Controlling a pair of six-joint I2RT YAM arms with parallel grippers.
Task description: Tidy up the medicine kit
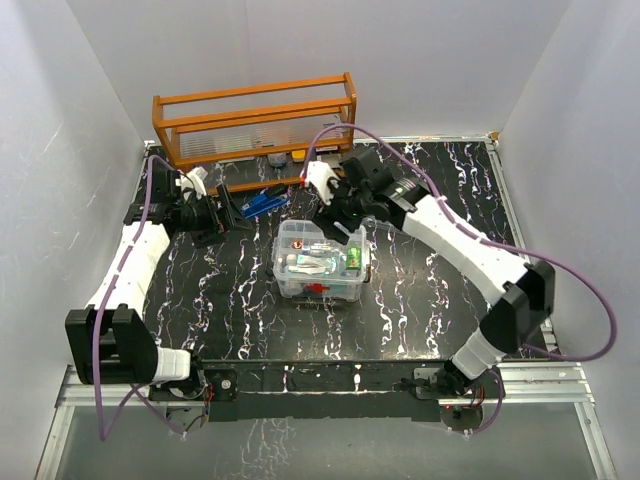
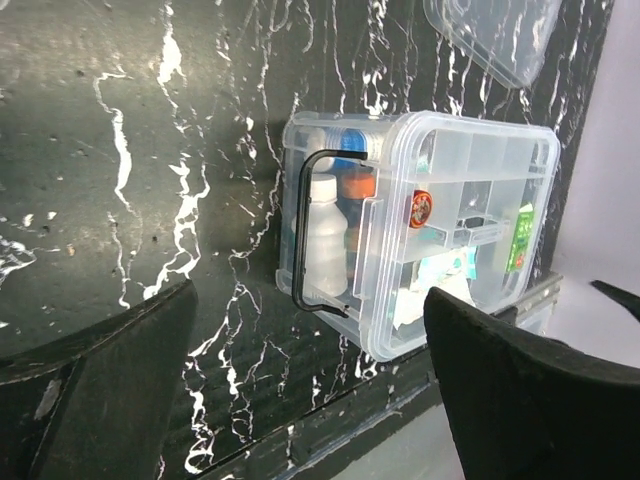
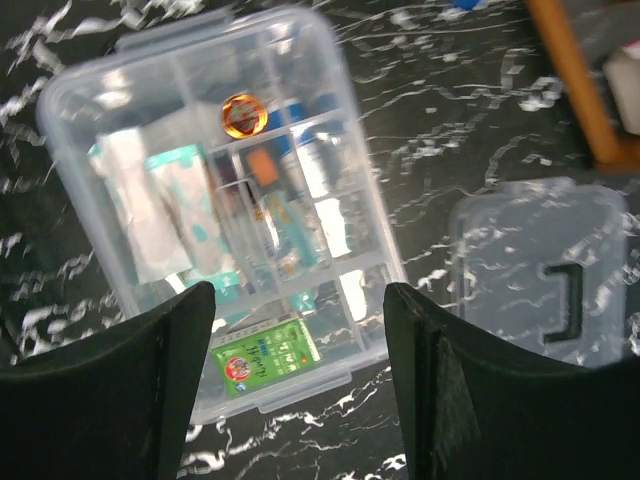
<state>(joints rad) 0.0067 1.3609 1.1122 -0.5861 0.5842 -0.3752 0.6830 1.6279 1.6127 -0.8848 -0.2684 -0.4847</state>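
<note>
**Q:** Where is the medicine kit (image 1: 320, 265)?

**A:** The clear box stands near the middle of the black marbled desk (image 1: 220, 310), with its red latch (image 1: 318, 288) facing the near edge. The top is uncovered, so the divided tray insert (image 3: 300, 225) is exposed. The clear lid (image 3: 520, 250), with a dark handle, lies flat on the desk just beside the box, off its far right corner.

**Q:** What does the box hold?

**A:** A green packet (image 3: 265, 362) sits in one end compartment, and an orange ring-shaped item (image 3: 240, 115) sits near the opposite end. A white bottle (image 2: 325, 235) shows through the side wall, below the tray.

**Q:** How do the fingers stand?

**A:** The left fingers (image 2: 100, 390) are spread wide and grasp nothing. They are well above the desk to the left of the kit, near a blue object (image 1: 265, 203). The right fingers (image 3: 110, 400) are parted and released above the open box, with nothing between them.

**Q:** What else is present?

**A:** An orange wooden rack (image 1: 255, 125) stands along the far edge, toward the far left corner.
</note>
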